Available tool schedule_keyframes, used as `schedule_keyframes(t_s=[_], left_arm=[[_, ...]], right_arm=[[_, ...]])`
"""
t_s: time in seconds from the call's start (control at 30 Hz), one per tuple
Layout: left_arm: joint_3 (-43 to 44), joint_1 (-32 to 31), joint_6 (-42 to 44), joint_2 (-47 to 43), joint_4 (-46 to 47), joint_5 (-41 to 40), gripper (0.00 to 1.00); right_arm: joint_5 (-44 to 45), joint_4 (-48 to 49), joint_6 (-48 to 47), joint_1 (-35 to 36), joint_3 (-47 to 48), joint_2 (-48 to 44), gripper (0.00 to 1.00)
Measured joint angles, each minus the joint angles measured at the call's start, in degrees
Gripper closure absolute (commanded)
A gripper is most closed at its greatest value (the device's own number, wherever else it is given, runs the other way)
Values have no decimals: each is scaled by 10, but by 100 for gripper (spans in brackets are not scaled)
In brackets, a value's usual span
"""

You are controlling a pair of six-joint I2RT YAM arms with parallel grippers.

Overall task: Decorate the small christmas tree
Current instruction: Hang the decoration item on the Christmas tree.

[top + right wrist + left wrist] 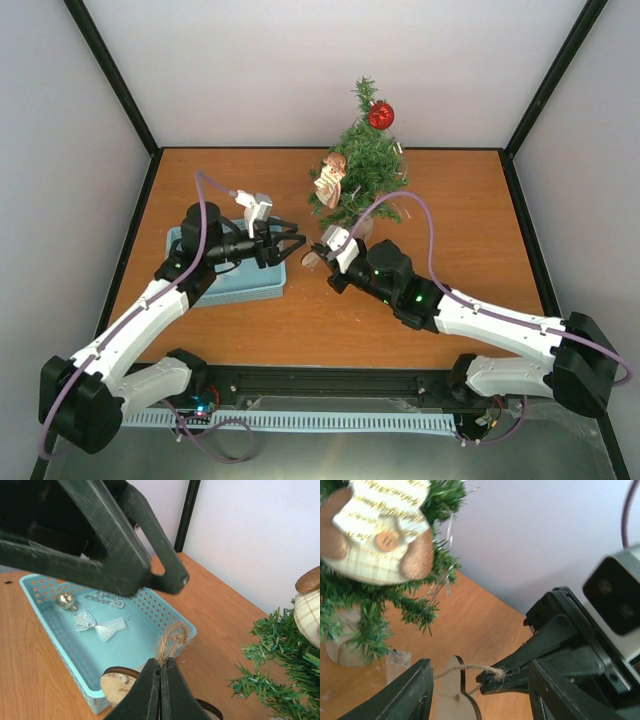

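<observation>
Small christmas tree [368,170], upright at the back middle of the table [450,200], part decorated.

On the tree: a red ball [380,115] near the top and a fabric figure [330,180] on its left side. Just in front of the tree, the right gripper [161,672], jaws pressed together, pinches the twine loop [172,637] of a wooden ornament [116,680], which hangs below. The left gripper [296,243] faces it tip to tip, its fingers spread either side of the twine and holding nothing. Left of both is a turquoise basket [145,645] with a gold bell [65,600] and a white bow [100,626] inside.
</observation>
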Motion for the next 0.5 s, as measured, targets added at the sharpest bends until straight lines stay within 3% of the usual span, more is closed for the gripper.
schedule_keyframes(t_s=[0.3, 0.5], left_arm=[[-47, 0, 178, -69, 5, 22, 50], [-48, 0, 231, -17, 5, 45, 54]], right_arm=[[-28, -32, -3, -1, -17, -52, 97], [-43, -46, -5, -1, -21, -57, 97]])
